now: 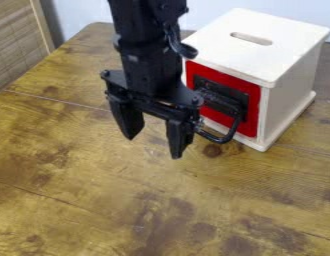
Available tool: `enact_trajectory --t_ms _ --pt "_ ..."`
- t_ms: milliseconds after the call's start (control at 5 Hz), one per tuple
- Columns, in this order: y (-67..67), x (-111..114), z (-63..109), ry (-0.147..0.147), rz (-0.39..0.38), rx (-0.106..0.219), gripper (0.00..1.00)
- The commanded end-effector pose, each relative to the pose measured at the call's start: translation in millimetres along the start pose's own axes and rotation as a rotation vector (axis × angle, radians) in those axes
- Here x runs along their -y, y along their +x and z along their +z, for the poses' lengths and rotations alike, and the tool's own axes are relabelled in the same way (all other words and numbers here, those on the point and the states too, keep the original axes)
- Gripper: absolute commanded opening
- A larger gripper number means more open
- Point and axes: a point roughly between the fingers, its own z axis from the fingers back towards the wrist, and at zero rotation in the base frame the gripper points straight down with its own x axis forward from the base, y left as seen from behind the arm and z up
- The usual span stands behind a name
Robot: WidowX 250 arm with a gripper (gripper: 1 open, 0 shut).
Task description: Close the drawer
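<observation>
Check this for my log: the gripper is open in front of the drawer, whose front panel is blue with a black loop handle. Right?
Not quite: the camera view shows the drawer front panel is red, not blue. The rest holds: the gripper is open in front of it, and the loop handle is black.

The table is worn, stained wood (grain showing, matt). The box looks smooth painted cream wood; the drawer front red, handle black.

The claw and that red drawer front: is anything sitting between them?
Only the drawer's own black loop handle, in the camera view. It juts from the red drawer front toward the open gripper; no other object lies there.
</observation>
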Motion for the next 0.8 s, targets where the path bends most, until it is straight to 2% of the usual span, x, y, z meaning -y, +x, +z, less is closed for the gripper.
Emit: enact_trajectory --t_ms 0,400,600 --pt "2.2 -3 22.5 0.004 0.019 0.086 1.00" --pt "13.1 -19 33.8 -0.007 -0.006 0.105 1.00" --pt "21.0 -39 36.2 -0.007 -0.010 0.097 1.00"
